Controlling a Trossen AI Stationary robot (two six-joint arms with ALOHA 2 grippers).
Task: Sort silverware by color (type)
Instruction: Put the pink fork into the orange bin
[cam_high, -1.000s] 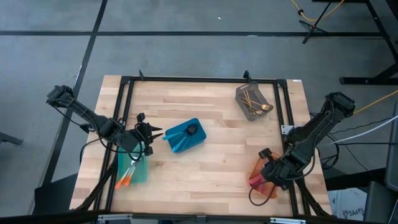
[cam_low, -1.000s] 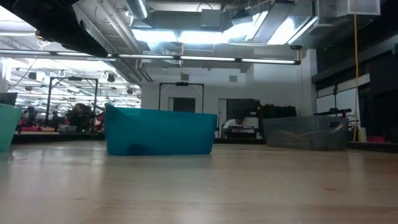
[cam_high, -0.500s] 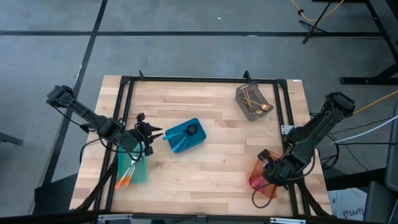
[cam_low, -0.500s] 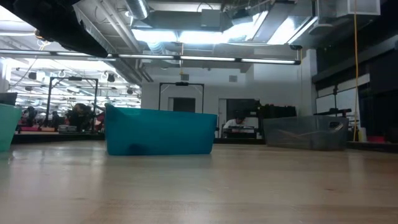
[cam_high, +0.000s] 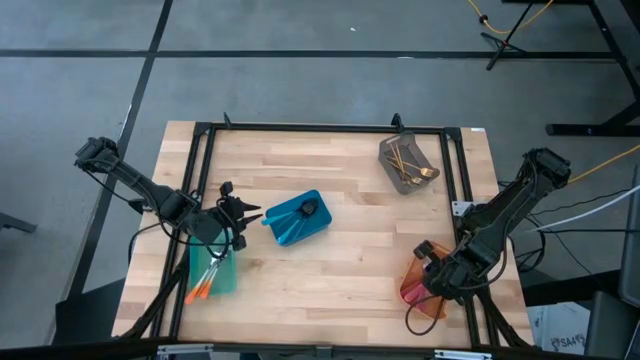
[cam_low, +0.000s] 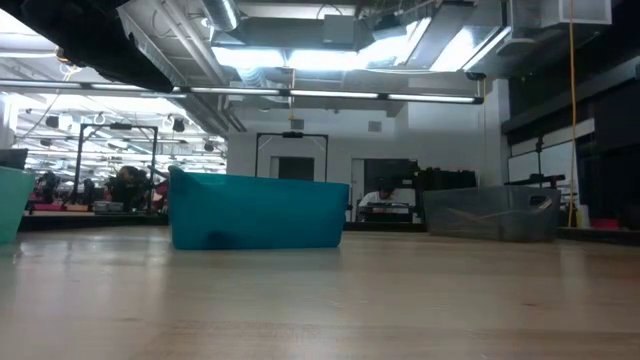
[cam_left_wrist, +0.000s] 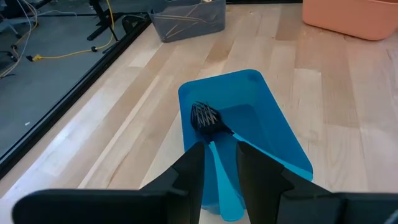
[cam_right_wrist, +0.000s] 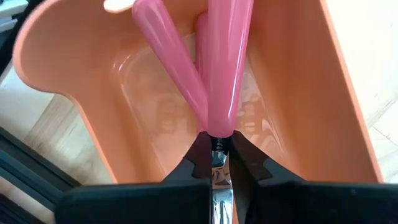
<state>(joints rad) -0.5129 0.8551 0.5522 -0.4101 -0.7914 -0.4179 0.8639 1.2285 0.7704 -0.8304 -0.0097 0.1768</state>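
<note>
**Both arms parked over their bins, right one pinching a pink-handled piece**

I find no readable writing or brand mark on any bin or on the table (cam_high: 340, 270).

My right gripper (cam_right_wrist: 217, 163) sits low at the table's near right corner, nose down into the orange bin (cam_right_wrist: 298, 93). Its fingers are pressed together on the metal neck of a pink-handled utensil (cam_right_wrist: 227, 62), whose handle leans against a second pink handle (cam_right_wrist: 165, 53) in that bin.

My left gripper (cam_left_wrist: 217, 155) hangs at the near left, above the teal bin (cam_high: 213, 270) holding orange-handled pieces (cam_high: 203, 285), and points toward the blue bin (cam_left_wrist: 261, 124). Its fingers stand slightly apart with nothing between them. The gold silverware (cam_high: 408, 165) lies in the grey bin (cam_high: 390, 152) at the far right.
</note>
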